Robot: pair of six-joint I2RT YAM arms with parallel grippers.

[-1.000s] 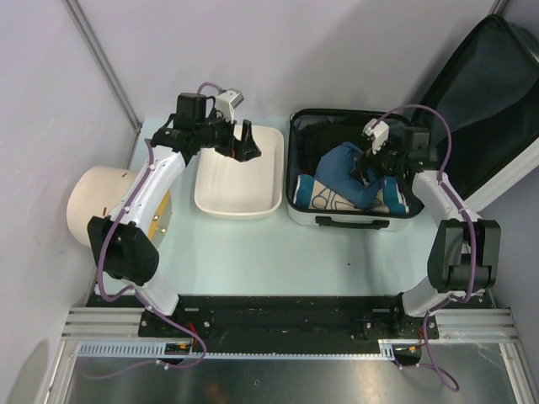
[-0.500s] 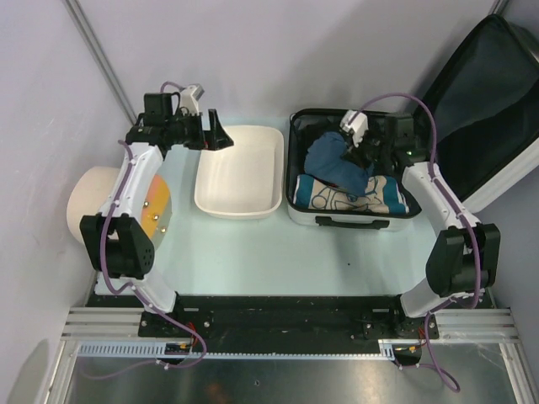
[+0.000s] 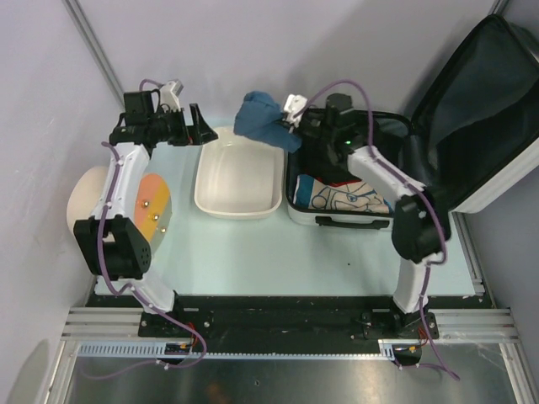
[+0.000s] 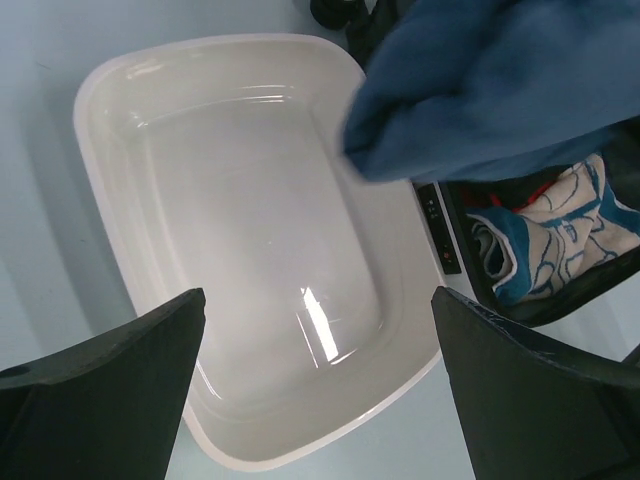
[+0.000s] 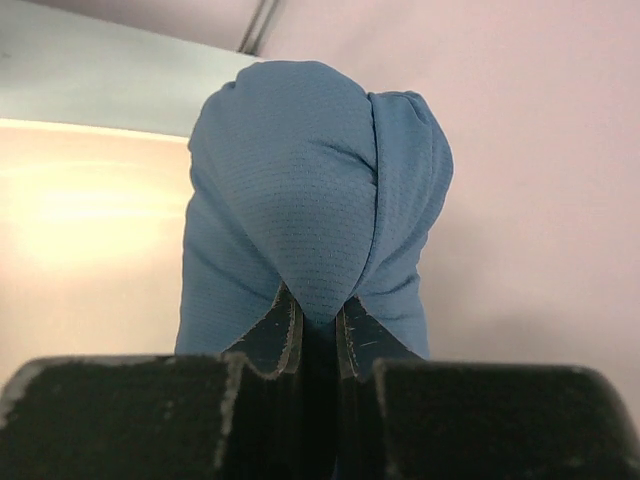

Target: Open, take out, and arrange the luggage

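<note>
The luggage (image 3: 337, 222) lies open on the table's right side, its dark-lined lid (image 3: 480, 109) propped up at the far right. A folded blue-and-white printed cloth (image 3: 349, 200) lies inside it. My right gripper (image 3: 285, 130) is shut on a bunched blue cloth (image 3: 259, 120), held in the air over the far right corner of the cream tub (image 3: 240, 181). In the right wrist view the blue cloth (image 5: 320, 200) is pinched between my right gripper (image 5: 318, 325). My left gripper (image 3: 198, 126) stands open and empty beyond the tub's far left corner; in its wrist view my left gripper (image 4: 315, 330) looks down on the tub (image 4: 250, 250).
A cream cylinder with an orange end (image 3: 101, 202) lies at the table's left edge beside the left arm. Grey walls close in the back and left. The blue cloth (image 4: 500, 90) hangs at the upper right of the left wrist view, above the luggage (image 4: 560, 230).
My right gripper closed on the blue cloth, lifted it out of the luggage and carried it left over the tub. The left gripper drew back to the left, staying open.
</note>
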